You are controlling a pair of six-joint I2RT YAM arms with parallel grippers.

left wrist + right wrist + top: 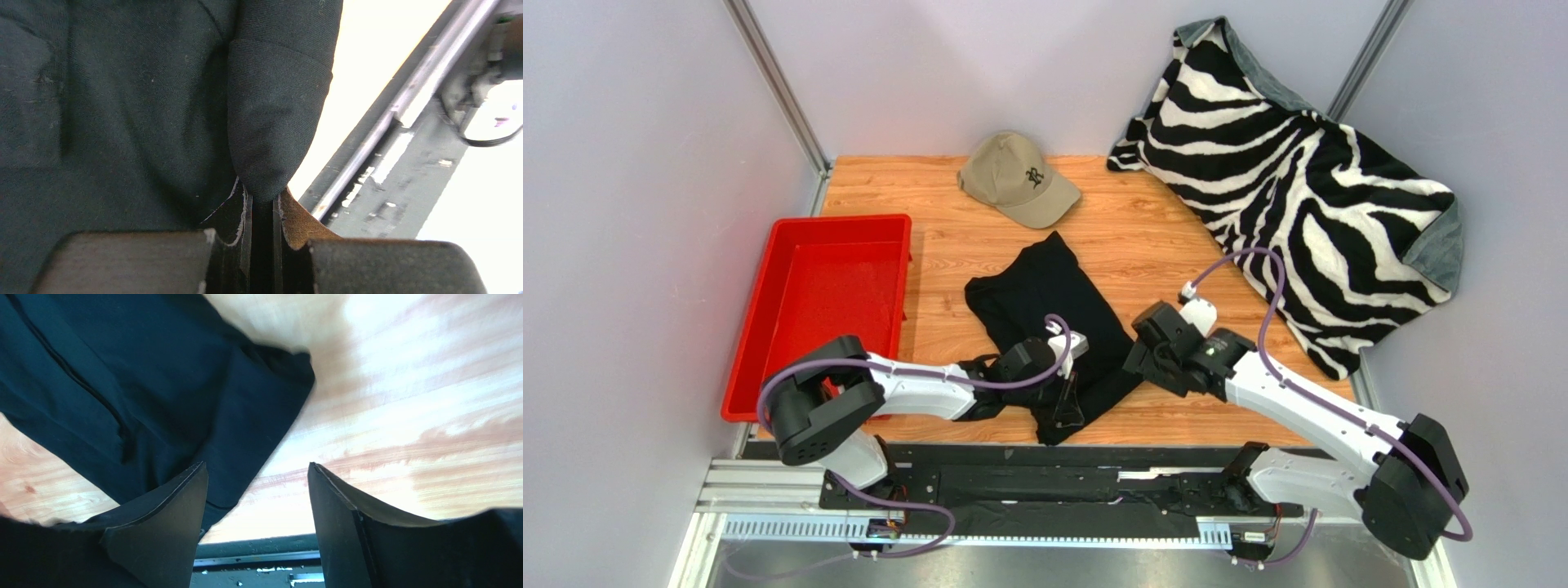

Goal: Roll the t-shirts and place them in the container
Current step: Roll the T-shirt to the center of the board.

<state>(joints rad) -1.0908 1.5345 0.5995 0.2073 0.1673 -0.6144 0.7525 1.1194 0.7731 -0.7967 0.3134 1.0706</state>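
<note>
Cloth of the t-shirt (1048, 306) looks soft, light, floppy; left gripper (263, 205) pinches a fold; right gripper (256, 496) wide, empty; we'd grab doubled edges, not single layers.

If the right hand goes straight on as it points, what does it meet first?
Probably the edge of the black t-shirt, with bare wooden table just beside it; depth is unclear.

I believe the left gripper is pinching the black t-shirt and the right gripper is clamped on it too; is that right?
Not quite: the right gripper is open, holding nothing, as the right wrist view shows. The left gripper does pinch the black t-shirt.
</note>
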